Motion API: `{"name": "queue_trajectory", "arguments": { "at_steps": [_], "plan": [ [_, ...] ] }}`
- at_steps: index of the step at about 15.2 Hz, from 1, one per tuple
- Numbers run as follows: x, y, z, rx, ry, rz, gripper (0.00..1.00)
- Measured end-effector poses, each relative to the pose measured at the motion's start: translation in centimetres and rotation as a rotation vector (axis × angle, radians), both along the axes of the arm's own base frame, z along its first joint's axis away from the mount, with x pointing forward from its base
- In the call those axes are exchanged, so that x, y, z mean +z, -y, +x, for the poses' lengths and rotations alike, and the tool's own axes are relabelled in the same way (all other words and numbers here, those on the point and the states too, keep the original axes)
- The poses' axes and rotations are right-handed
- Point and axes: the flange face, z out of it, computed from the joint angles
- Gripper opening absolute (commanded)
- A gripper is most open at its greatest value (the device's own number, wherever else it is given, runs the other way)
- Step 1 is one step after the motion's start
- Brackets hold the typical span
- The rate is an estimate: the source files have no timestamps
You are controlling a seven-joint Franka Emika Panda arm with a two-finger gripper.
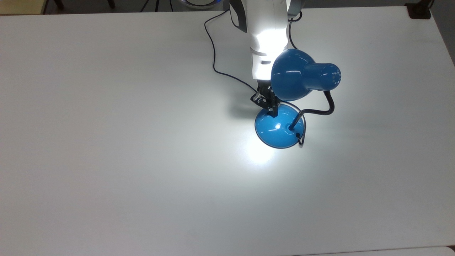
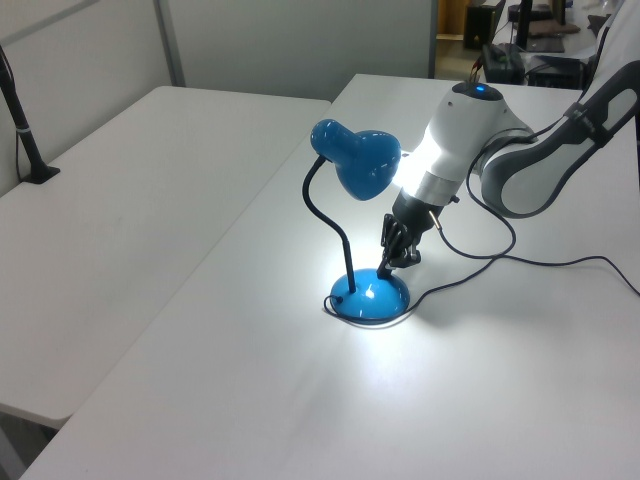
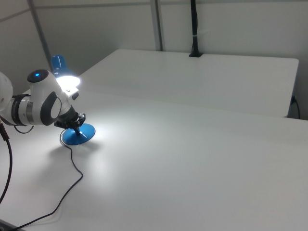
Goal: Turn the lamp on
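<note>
Top view: lamp (image 1: 279, 130) lit, apparently.

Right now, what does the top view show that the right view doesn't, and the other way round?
Only the top view shows the black gooseneck curving up from the base and the vent holes on the shade's neck. Only the right view shows the lit opening of the shade glowing white, and a second table behind. Both show the lamp lit, its cord trailing off, and the end effector down at the blue base.
</note>
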Motion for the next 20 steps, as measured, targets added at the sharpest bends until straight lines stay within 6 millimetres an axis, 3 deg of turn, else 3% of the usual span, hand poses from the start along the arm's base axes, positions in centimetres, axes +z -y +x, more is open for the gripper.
{"name": "queue_trajectory", "arguments": {
  "at_steps": [7,11,14,18,20],
  "plan": [
    [0.0,0.3,0.1,-0.021,-0.011,0.018,0.0],
    [1.1,1.9,-0.4,-0.132,-0.149,-0.009,0.01],
    [3.5,5.0,-0.8,-0.255,-0.246,-0.037,0.02],
    [6.8,11.4,-1.0,-0.372,-0.366,-0.139,0.05],
    [9.4,14.0,-0.7,-0.421,-0.389,-0.156,0.1]
  ]
}}
